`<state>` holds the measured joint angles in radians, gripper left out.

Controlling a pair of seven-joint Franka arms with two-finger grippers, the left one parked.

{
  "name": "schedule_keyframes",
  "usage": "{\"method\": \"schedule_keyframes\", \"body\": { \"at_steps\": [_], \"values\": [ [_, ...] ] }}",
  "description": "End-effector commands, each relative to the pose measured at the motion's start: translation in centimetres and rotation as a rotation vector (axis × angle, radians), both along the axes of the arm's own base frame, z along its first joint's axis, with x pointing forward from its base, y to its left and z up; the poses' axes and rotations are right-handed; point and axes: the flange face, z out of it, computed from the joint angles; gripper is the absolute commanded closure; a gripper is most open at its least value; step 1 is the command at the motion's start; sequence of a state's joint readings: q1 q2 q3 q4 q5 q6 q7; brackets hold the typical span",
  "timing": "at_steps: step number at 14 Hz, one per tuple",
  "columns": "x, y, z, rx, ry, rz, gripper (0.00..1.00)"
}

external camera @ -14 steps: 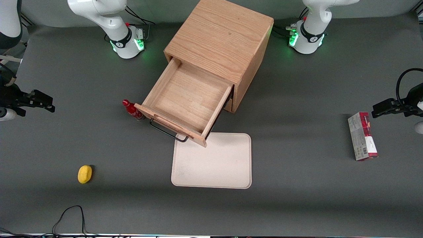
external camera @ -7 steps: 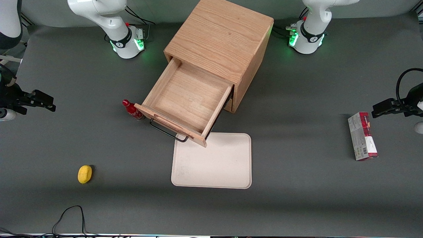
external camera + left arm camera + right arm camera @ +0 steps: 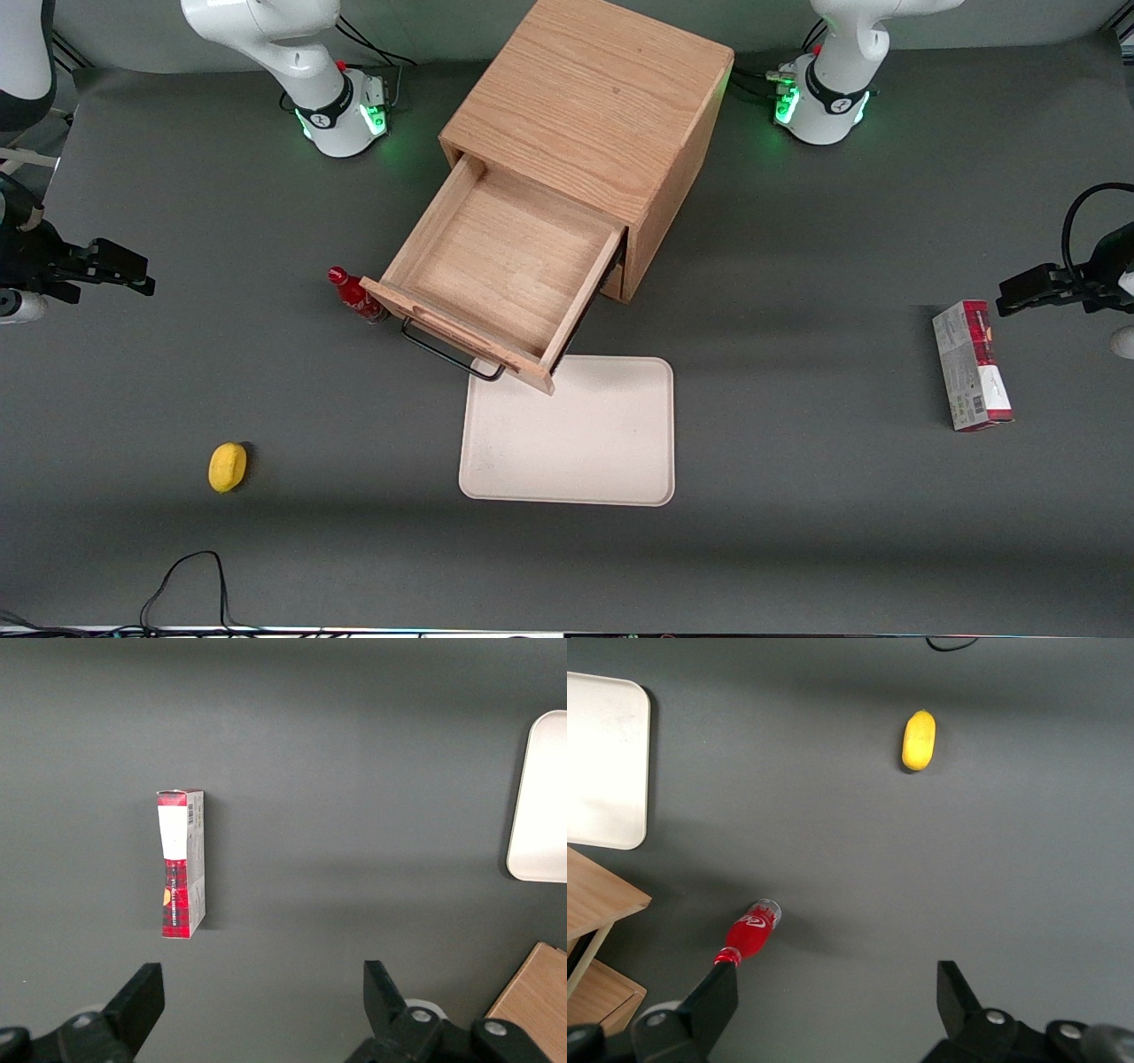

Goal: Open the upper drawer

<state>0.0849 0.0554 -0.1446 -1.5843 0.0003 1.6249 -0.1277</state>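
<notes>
Upper drawer [image 3: 500,275] stood pulled well out of cabinet [image 3: 589,115], front edge over tray [image 3: 567,434], wire handle [image 3: 447,354] free. Nearest cam: lemon [image 3: 228,466]. Red bottle [image 3: 354,297] just beside drawer front. Claw [image 3: 133,273] sat well apart twd working arm's end of worktop [image 3: 266,532], fingers [image 3: 713,1001] spread, holding nothing. Judged: pull done, retreat step; next just park

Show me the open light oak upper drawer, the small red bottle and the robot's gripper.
Upper drawer [image 3: 509,257]: front view, inner floor.
Red bottle [image 3: 749,935]: right wrist view, body.
Gripper [image 3: 837,1003]: right wrist view, open, midway between fingertips, above the table.
</notes>
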Motion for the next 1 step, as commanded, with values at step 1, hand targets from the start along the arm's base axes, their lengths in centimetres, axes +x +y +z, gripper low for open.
{"method": "schedule_keyframes", "body": {
  "at_steps": [1],
  "values": [
    [-0.34, -0.03, 0.06, 0.025, 0.007, -0.024, 0.00]
  ]
}}
